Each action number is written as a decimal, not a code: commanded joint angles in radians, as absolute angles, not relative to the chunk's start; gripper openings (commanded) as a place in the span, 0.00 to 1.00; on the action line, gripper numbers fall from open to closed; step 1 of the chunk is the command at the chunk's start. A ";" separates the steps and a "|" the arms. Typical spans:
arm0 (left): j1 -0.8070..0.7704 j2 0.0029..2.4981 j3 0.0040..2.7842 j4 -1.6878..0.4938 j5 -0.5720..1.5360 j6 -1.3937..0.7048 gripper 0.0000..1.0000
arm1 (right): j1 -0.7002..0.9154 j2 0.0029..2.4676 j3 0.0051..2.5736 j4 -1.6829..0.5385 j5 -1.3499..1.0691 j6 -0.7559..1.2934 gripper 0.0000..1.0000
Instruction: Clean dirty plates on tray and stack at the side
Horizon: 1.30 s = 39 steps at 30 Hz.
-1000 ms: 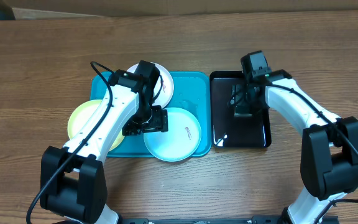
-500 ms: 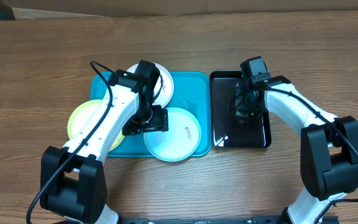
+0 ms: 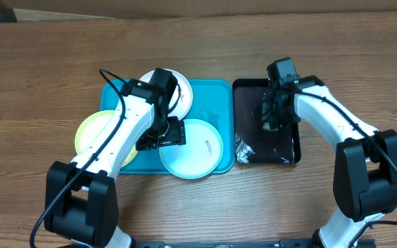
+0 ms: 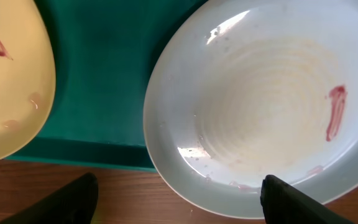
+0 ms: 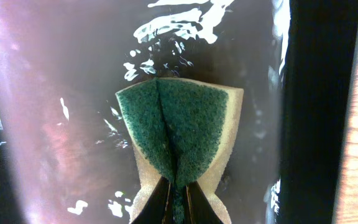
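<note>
Aqua plate [image 4: 260,106] overhangs tray [image 4: 104,81] rim, left hand [image 4: 179,202] spread; right hand [image 5: 178,193] pinches sponge [image 5: 179,118].

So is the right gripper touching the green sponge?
Touching. The right wrist view shows the right gripper pinching the sponge in the middle, so its green side folds into a crease between the tips.

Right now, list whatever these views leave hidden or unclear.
- Overhead: the left arm covers part of the white round plastic plate and of the pale yellow-green round plastic plate.
- Overhead: the right arm hides the folded green-and-yellow sponge.
- Left wrist: the frame edge cuts off the light aqua-blue round plastic plate.
- Right wrist: glare blurs the glossy black rectangular tray's surface.
</note>
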<state>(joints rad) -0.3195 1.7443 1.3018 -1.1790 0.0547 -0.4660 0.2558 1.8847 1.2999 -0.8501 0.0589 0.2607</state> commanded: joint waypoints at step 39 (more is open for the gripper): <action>-0.321 1.747 1.066 -0.918 -0.011 -0.506 0.32 | 0.254 1.881 1.416 -0.971 0.059 0.258 0.04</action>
